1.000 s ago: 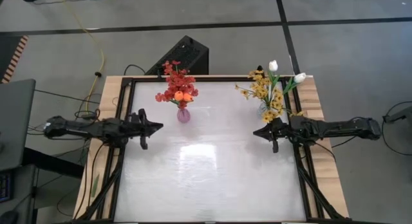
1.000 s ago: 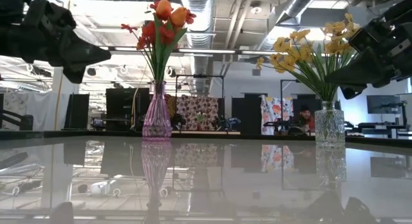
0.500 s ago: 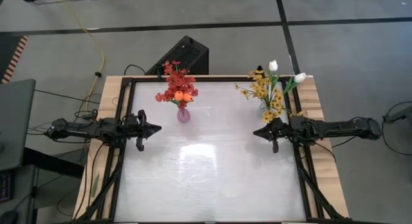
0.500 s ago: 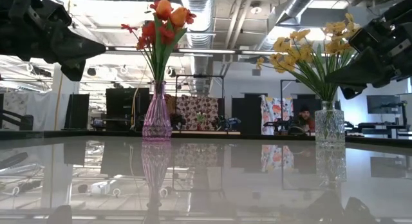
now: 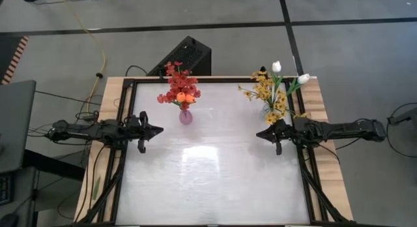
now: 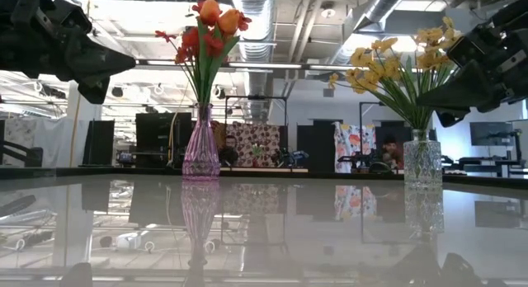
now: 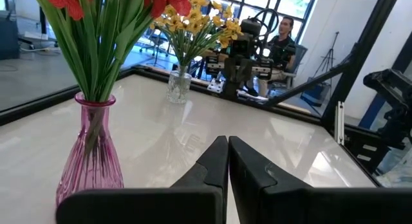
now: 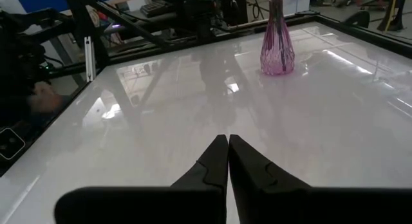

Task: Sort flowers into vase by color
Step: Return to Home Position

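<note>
Red-and-orange flowers (image 5: 177, 90) in the pink vase (image 5: 186, 116) stand near the left gripper (image 5: 161, 128), fingers pressed together and empty; yellow sprays (image 5: 264, 90) and white tulips (image 5: 276, 66) in the clear vase (image 6: 422, 159) stand just beside the right gripper (image 5: 258, 133), likewise closed on nothing.

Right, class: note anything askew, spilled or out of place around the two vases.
Nothing stands out. The pink vase stands upright with red sprays and orange tulips; the clear vase stands upright with yellow sprays and white tulips. The left gripper and right gripper are shut and empty, apart from both vases.
</note>
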